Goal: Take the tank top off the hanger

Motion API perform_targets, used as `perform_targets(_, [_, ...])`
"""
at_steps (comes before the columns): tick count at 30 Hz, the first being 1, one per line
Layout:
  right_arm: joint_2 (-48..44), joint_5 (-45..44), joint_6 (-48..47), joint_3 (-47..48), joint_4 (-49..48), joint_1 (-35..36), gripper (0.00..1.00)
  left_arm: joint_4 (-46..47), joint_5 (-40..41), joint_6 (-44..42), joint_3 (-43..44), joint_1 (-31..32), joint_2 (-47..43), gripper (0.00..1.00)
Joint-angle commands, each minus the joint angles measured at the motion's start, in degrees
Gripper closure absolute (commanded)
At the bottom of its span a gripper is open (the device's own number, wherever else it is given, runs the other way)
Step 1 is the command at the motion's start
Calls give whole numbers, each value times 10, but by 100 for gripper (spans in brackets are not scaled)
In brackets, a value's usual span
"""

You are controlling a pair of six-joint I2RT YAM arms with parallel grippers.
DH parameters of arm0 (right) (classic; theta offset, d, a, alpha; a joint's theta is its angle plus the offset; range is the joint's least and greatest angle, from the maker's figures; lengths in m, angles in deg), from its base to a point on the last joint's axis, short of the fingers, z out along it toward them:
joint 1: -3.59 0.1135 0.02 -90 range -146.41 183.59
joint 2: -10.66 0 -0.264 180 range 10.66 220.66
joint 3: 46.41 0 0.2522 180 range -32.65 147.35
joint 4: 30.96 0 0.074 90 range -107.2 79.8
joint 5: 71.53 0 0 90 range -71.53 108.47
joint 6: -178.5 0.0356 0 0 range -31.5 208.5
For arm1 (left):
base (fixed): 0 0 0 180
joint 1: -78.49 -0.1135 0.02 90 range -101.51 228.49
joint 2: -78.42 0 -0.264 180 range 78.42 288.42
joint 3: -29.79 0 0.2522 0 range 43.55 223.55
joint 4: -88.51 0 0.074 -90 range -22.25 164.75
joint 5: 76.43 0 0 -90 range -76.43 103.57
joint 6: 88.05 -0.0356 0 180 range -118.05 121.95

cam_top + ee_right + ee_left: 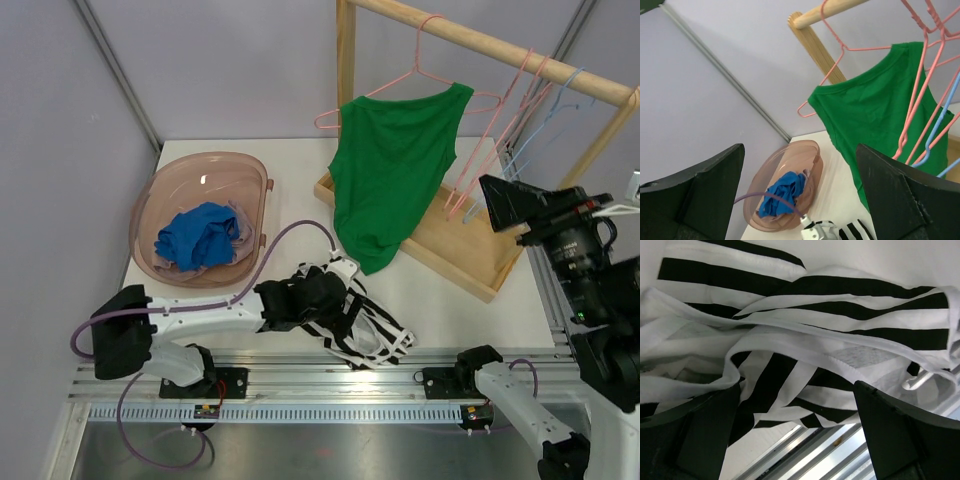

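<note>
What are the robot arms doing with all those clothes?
They are meant to take the green top off its pink hanger on the rail, but it hangs there untouched. The right pincer is open in the air facing it, holding nothing. The left pincer is open over a striped top lying at the table's near edge. A blue cloth sits in the basin.

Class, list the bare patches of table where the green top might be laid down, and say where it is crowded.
Free: table between basin and rack base; near right corner, between striped garment and rack base. Crowded: near centre, left gripper over striped garment; under the hangers.
</note>
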Motion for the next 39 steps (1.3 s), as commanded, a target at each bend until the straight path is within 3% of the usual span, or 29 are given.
perform_targets(1, [-31,59,-35,-20,30,-1,0,65,-13,12,17,2,51,1])
perform_targets(10, [-93,112,-50,-56,43,-1,1,149,-63,43,-7,2,197,3])
perform_targets(14, [-106,122,-55,-55,47,-1,0,168,-67,60,-27,2,221,71])
perform_targets(15, [-109,123,-58,-54,50,-1,1,161,-60,63,-28,2,218,93])
perform_targets(16, [-113,124,-59,-54,50,-1,1,152,-39,67,-28,2,214,100])
perform_targets(19, [-118,128,-64,-52,53,-1,0,98,24,74,-26,0,167,100])
perform_targets(24, [-125,129,-72,-57,53,-1,1,-38,137,88,0,-37,18,100])
perform_targets(31, [-129,127,-83,-61,59,-1,1,-159,164,44,67,-141,-160,100])
perform_targets(37, [-127,106,-85,-56,65,0,0,-238,172,-18,183,-252,-211,100])
perform_targets(39, [-126,102,-78,-63,59,-1,1,-261,162,-30,240,-321,-202,100])
